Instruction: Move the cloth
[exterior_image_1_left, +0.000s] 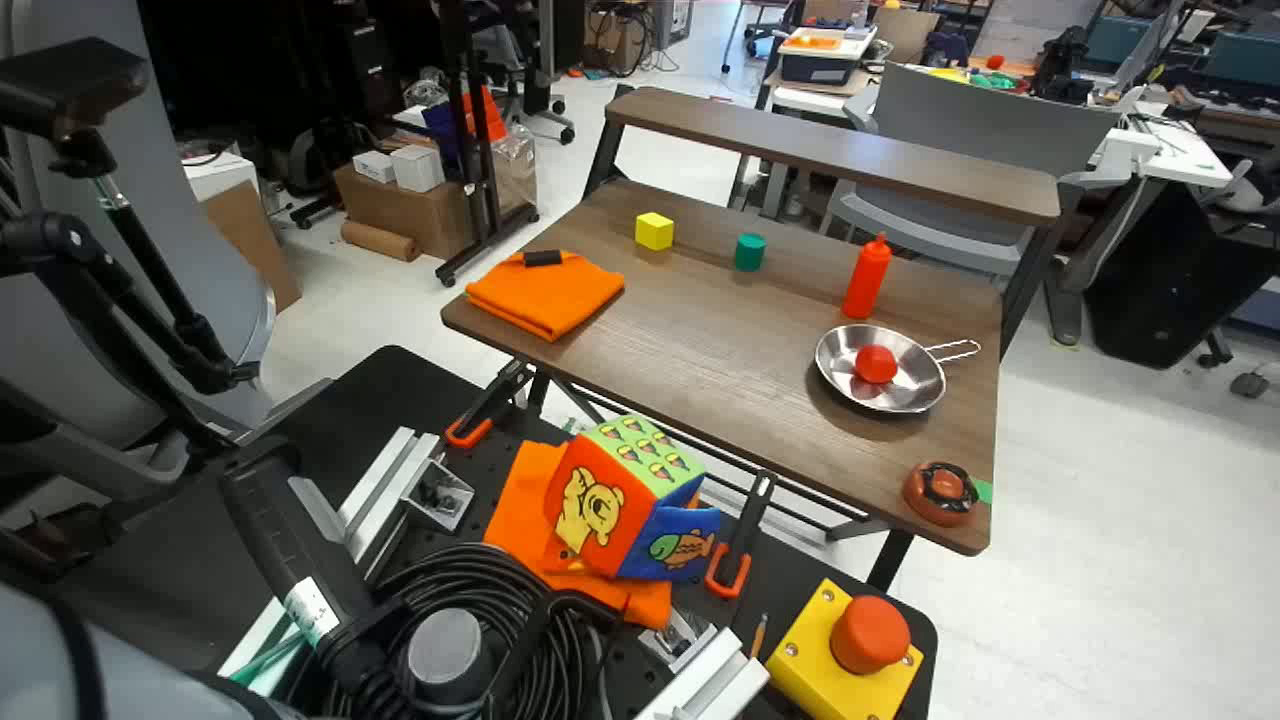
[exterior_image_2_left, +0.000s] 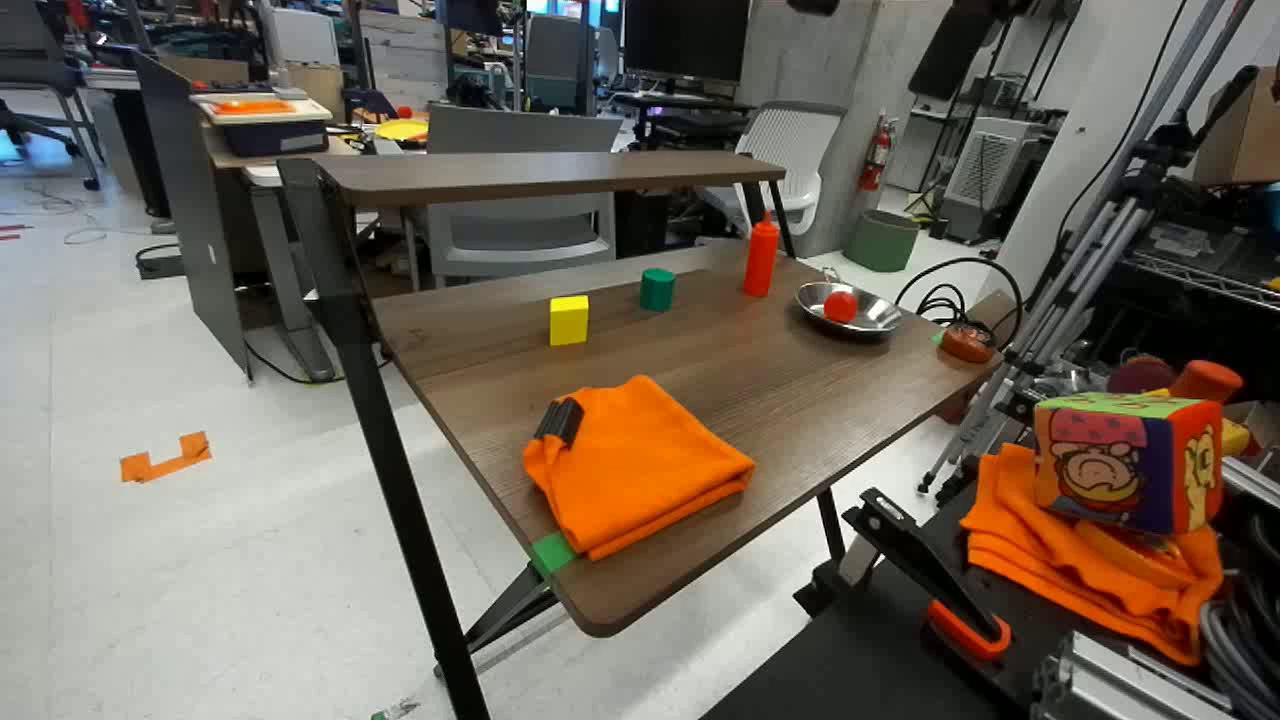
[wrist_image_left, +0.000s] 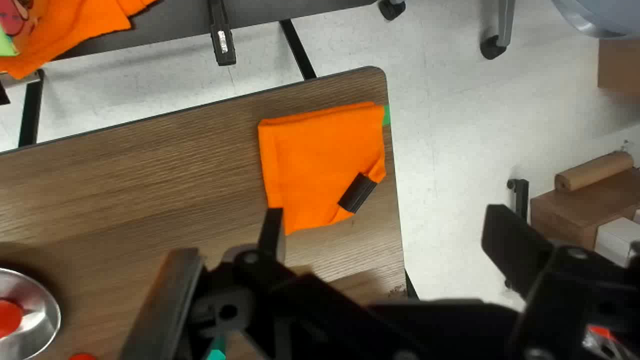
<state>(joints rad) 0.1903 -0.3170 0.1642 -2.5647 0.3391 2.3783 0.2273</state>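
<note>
The bright orange cloth lies folded flat on the wooden table near one corner. It shows in both exterior views (exterior_image_1_left: 540, 300) (exterior_image_2_left: 640, 465) and in the wrist view (wrist_image_left: 320, 160). A small black piece (wrist_image_left: 357, 193) sits across one folded corner of the cloth. My gripper (wrist_image_left: 387, 220) shows in the wrist view only, its two fingers wide apart with nothing between them. It is above the table, apart from the cloth. One finger overlaps the cloth's lower left corner in the picture, and the other appears over the floor past the table's edge.
The table (exterior_image_1_left: 700, 310) holds a yellow block (exterior_image_2_left: 569, 320), a green cylinder (exterior_image_2_left: 657, 289), a red bottle (exterior_image_1_left: 867, 277) and a metal pan (exterior_image_1_left: 905, 390) with a red ball (exterior_image_1_left: 876, 364). A raised shelf (exterior_image_1_left: 830, 150) runs along one side. A printed soft cube (exterior_image_1_left: 630, 500) rests on the black bench.
</note>
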